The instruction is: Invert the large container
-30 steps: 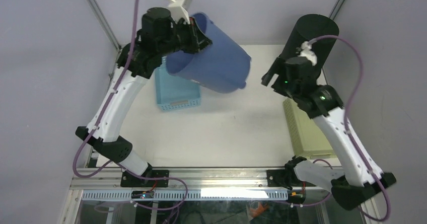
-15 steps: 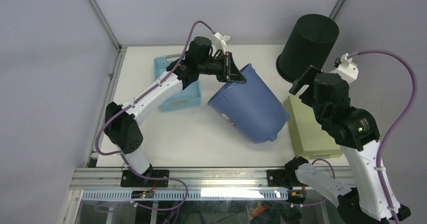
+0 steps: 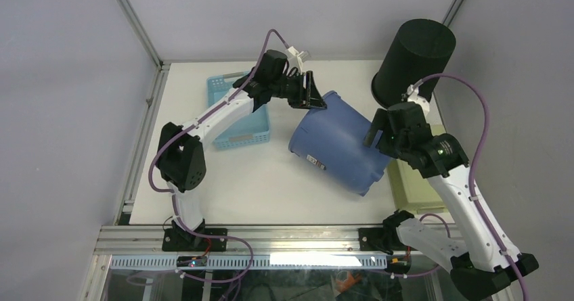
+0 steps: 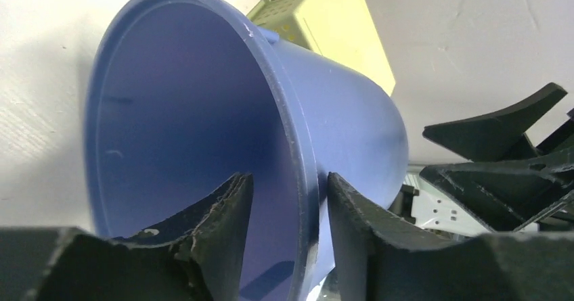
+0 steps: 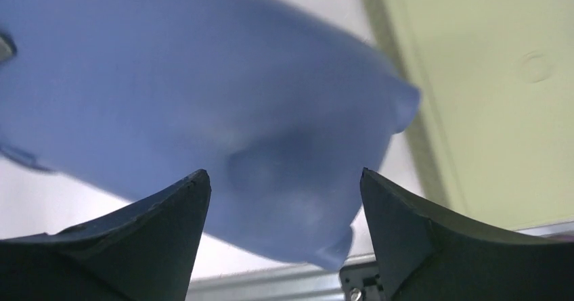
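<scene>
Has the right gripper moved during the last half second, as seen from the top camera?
Yes. The right gripper has moved left, away from the black cylinder, and now hangs over the base end of the blue container, jaws open.

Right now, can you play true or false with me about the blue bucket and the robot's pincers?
1. The left pincer is open around the rim of the bucket. True.
2. The bucket stands upright. False: it is tipped on its side.
3. The right pincer is shut on the bucket. False: it is open, over the bucket's bottom end.
4. A light blue basket sits under the left arm. True.
</scene>
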You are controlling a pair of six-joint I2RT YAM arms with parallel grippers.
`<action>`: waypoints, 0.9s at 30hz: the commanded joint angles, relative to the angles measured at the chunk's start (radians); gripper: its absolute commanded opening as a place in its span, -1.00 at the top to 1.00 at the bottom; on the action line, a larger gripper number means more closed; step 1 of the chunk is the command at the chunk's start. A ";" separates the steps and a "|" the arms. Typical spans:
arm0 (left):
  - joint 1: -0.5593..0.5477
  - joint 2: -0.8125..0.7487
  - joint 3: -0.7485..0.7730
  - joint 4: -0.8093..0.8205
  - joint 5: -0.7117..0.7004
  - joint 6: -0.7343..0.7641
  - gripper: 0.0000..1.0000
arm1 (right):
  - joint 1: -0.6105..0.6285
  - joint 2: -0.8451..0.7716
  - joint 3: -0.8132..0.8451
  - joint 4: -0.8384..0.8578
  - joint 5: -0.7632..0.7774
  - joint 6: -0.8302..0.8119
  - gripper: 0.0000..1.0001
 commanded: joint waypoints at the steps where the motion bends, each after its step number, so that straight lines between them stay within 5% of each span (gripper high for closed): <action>1: -0.012 0.003 0.085 -0.170 -0.124 0.175 -0.04 | -0.051 -0.054 -0.021 0.074 -0.335 -0.016 -0.71; 6: -0.012 -0.016 0.154 -0.264 -0.175 0.255 -0.16 | -0.102 -0.039 0.023 -0.016 -0.469 -0.033 -0.72; 17: -0.044 -0.063 0.149 -0.351 -0.310 0.320 0.05 | -0.108 -0.187 0.018 -0.325 0.106 0.181 -0.71; 27: -0.067 -0.072 0.156 -0.391 -0.360 0.338 0.71 | -0.109 -0.339 -0.255 -0.067 -0.186 0.290 -0.68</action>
